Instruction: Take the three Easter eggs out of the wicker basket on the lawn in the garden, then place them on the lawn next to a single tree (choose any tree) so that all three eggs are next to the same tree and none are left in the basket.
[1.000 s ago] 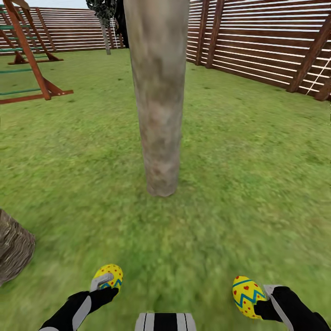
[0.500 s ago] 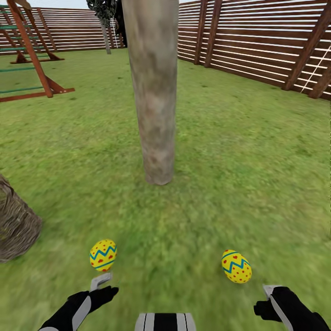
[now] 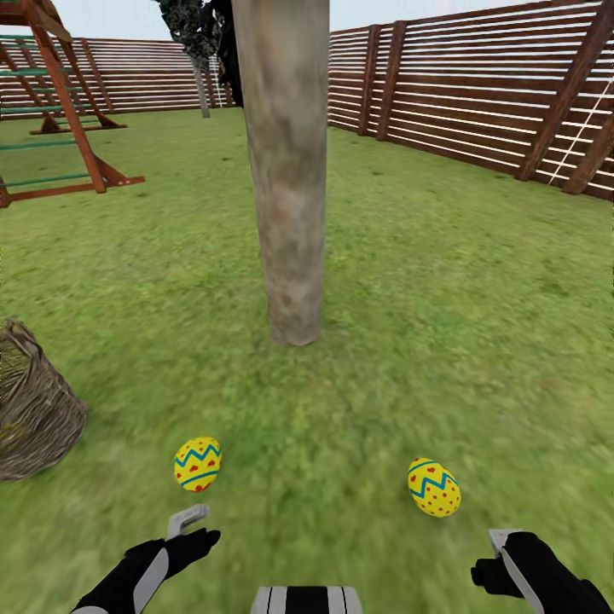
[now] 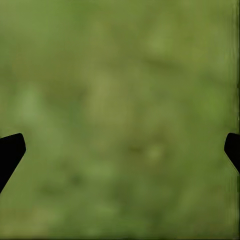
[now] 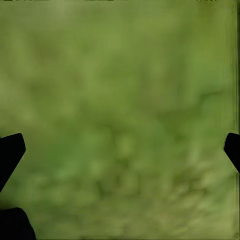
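Mottled green lawn (image 3: 477,341) spreads flat on every side of you, soft and blotchy in texture. Two Easter eggs lie on it, short of the tree (image 3: 290,188): the left egg (image 3: 198,464) just ahead of your left pincer (image 3: 189,522), the right egg (image 3: 433,487) ahead of and inward from your right pincer (image 3: 497,546). Both eggs are smooth yellow ovals with blue zigzag bands and red spots, apart from each other and clear of the trunk, with open grass between. Your left pincer stands released, its dark fingertips (image 4: 11,152) spread wide over bare grass in the wrist view; your right pincer is likewise released, fingertips (image 5: 11,150) parted with nothing between them. The trunk is a straight, rough grey-brown column, upright, with free ground all round its foot. The wicker basket (image 3: 34,409), coarse woven and bucket-shaped, sits at the left edge, well apart from the eggs; its contents cannot be told. Farther out, a slatted brown wooden fence (image 3: 477,94) bounds the garden on the right and rear, and a wooden play frame (image 3: 60,111) stands far left.
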